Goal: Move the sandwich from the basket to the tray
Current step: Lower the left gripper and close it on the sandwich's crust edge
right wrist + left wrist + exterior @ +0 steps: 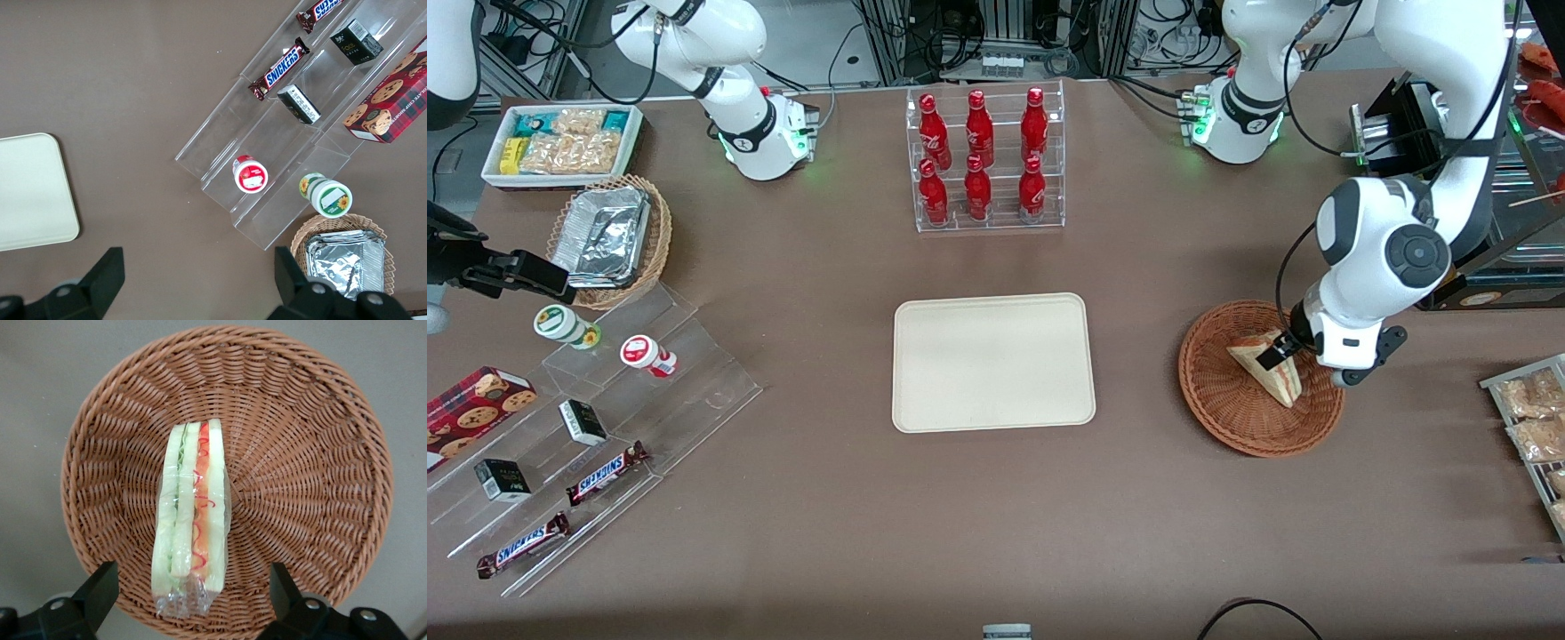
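Tool [190, 587] open, above sandwich [190, 520] (wrapped) in basket [320, 473]; tray [993, 362] bare.

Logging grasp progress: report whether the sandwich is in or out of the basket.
In. The sandwich stands on edge inside the basket; the open tool is still above it.

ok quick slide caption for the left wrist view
Open gripper poised over the wrapped sandwich standing on edge in the round wicker basket.
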`<action>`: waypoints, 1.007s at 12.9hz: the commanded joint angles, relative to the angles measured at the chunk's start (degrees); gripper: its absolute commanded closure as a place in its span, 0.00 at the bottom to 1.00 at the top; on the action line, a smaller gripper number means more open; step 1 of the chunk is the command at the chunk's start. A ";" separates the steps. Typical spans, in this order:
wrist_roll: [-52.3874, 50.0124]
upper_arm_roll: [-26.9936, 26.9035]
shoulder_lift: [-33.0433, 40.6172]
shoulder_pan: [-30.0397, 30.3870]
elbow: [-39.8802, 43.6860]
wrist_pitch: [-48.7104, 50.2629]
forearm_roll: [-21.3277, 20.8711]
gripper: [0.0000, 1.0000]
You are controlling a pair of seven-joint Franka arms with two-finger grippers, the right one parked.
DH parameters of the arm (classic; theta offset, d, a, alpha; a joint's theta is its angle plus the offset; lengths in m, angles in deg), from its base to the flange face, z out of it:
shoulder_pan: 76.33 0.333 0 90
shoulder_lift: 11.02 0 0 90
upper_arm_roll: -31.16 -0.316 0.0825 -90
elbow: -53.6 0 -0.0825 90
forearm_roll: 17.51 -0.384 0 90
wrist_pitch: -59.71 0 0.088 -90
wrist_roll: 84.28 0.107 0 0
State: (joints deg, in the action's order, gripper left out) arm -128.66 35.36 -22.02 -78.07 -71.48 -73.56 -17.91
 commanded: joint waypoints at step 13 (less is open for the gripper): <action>-1.41 0.02 -3.60 0.16 0.01 -3.05 -0.13 1.00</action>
State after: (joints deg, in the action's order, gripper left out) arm -129.36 35.32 -26.65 -78.04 -71.48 -76.96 -17.91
